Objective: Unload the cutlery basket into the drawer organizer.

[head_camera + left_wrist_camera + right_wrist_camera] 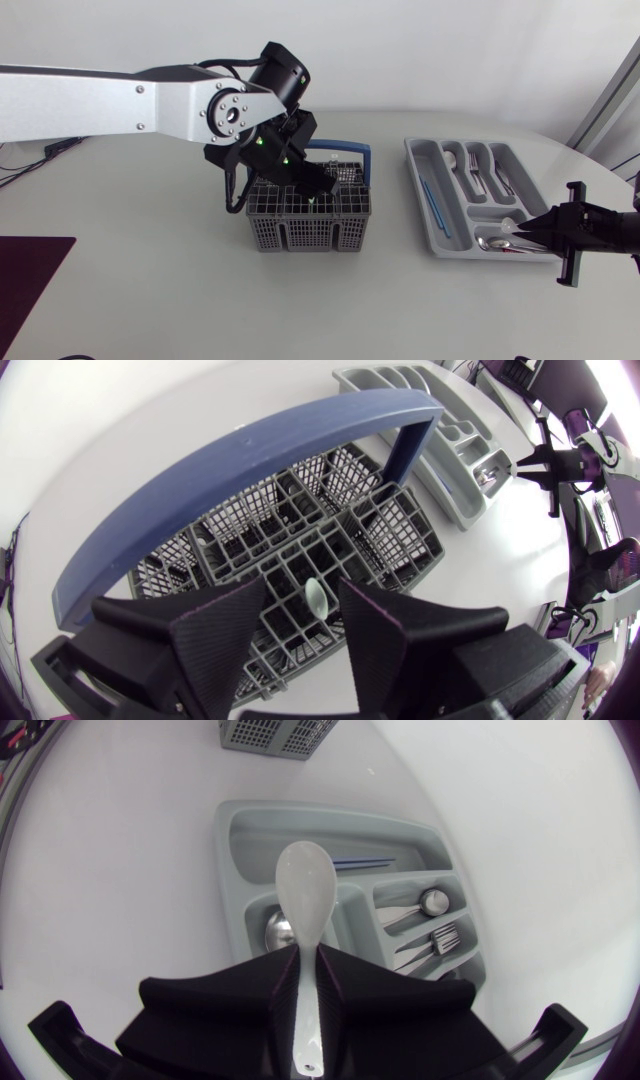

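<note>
Left gripper (313, 186): I'm hovering it over the basket, middle of the frame, fingers spread wide and gripping nothing.
Basket (310, 218): it's sitting grey and gridded under its blue handle (250, 460), and a small white utensil (316, 597) is poking up from a cell right between my open left fingers.
Right gripper (308, 958): I'm holding it at the lower right, fingers clamping a white spoon (305, 890) by its stem.
White spoon: its bowl is pointing out over the near end of the organizer.
Organizer (424, 212): it's lying centre right, carrying forks (445, 938), metal spoons (432, 902) and a thin blue stick (432, 200).
</note>
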Available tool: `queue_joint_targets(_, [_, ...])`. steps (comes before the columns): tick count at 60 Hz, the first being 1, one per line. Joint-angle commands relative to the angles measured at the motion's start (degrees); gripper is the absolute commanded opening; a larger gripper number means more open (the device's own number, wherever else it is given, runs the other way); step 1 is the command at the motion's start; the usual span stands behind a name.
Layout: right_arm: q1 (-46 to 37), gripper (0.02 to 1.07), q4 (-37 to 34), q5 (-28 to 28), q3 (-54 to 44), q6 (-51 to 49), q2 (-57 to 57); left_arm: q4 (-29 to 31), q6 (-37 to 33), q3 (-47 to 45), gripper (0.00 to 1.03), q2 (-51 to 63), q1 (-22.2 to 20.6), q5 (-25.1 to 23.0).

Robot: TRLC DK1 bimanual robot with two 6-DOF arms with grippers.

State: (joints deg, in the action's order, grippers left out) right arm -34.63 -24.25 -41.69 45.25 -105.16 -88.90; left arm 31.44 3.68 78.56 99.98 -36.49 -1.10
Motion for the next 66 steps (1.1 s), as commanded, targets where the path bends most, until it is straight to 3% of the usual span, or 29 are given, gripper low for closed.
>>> queue_joint_targets(1, [-0.3,0.08,-0.7,1.1,1.8,-5.0,-2.1,0.4,1.8,2.1,0.57,1.6,0.0,-0.5])
queue_joint_targets(7, [-0.1,0.08,-0.2,4.1,2.7,-7.8,-3.6,0.4,1.9,2.2,0.55,2.0,0.1,-0.6])
queue_joint_targets(24, [3.4,0.08,10.8,11.7,0.4,-8.7,-7.2,0.2,2.4,3.3,0.55,2.9,-0.1,-0.7])
queue_joint_targets(30, [4.7,0.08,14.0,13.5,-1.0,-8.7,-8.0,0.1,2.6,4.0,0.49,3.6,-0.2,-0.8])
queue_joint_targets(33, [4.9,0.15,14.5,13.7,-1.1,-8.6,-8.1,0.2,2.7,4.1,0.49,3.7,-0.3,-0.8])
queue_joint_targets(35, [4.9,0.28,14.6,13.7,-1.2,-8.5,-8.1,0.2,2.7,4.1,0.49,3.8,-0.5,-0.8])
queue_joint_targets(37, [4.9,0.35,14.6,13.7,-1.3,-8.4,-8.0,0.5,2.8,4.3,0.49,3.9,-0.6,-0.8])
queue_joint_targets(66, [5.5,0.51,15.9,12.4,-4.9,-6.0,-3.0,5.4,2.8,5.5,0.49,3.6,-0.6,-0.8])
